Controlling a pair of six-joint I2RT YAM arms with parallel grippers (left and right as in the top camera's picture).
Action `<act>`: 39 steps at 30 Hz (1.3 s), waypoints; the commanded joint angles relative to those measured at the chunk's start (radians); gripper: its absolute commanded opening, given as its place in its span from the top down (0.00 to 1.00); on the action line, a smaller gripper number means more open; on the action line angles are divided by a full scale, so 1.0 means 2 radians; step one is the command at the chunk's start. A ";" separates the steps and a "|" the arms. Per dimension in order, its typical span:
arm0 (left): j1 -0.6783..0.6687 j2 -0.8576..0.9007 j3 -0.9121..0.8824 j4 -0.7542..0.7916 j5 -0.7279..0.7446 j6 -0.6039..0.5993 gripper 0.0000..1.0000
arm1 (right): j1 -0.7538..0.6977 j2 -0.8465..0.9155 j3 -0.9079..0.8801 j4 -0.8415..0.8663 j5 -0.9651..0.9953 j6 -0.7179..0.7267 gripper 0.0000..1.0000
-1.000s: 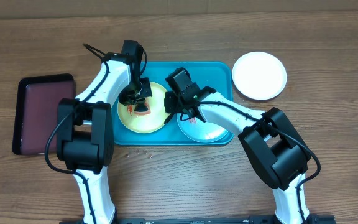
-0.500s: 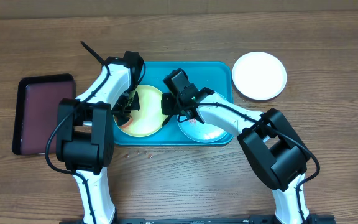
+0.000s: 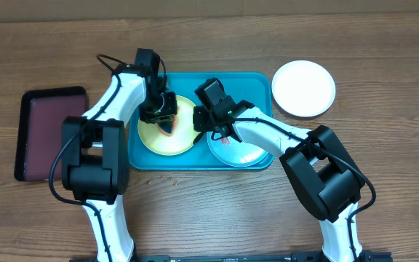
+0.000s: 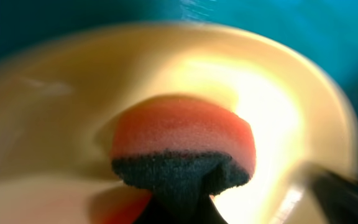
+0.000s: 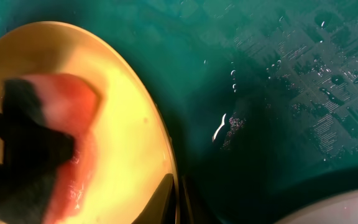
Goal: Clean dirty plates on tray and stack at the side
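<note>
Wooden tabletop (image 3: 217,211) carried the tray (image 3: 257,78) with the yellow-green plate (image 3: 155,142) inside, judged light, stiff, slick when wet, best held at its rim, where the right gripper (image 3: 201,122) pinched it; left gripper (image 3: 164,120), clamped on a sponge (image 4: 182,140), pressed its face.

Dark maroon tray (image 3: 49,135), orange sponge (image 4: 182,134), wooden table (image 3: 231,218)

1. Three plates: a yellow-green plate (image 3: 151,138) under the left pincer (image 3: 164,120), a mint-blue plate (image 3: 242,151) just beside the right pincer (image 3: 208,129), and a white plate (image 3: 304,88) well apart from both.
2. Two trays: a turquoise tray (image 3: 257,84) beneath both pincers, and a maroon tray (image 3: 49,135) well apart from them.
3. One sponge (image 4: 182,143), held in the left pincer.
4. Two pincers.
</note>
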 commanded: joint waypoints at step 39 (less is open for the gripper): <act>-0.016 0.019 0.003 0.012 0.005 -0.052 0.96 | 0.002 0.000 0.000 0.007 0.003 0.000 0.95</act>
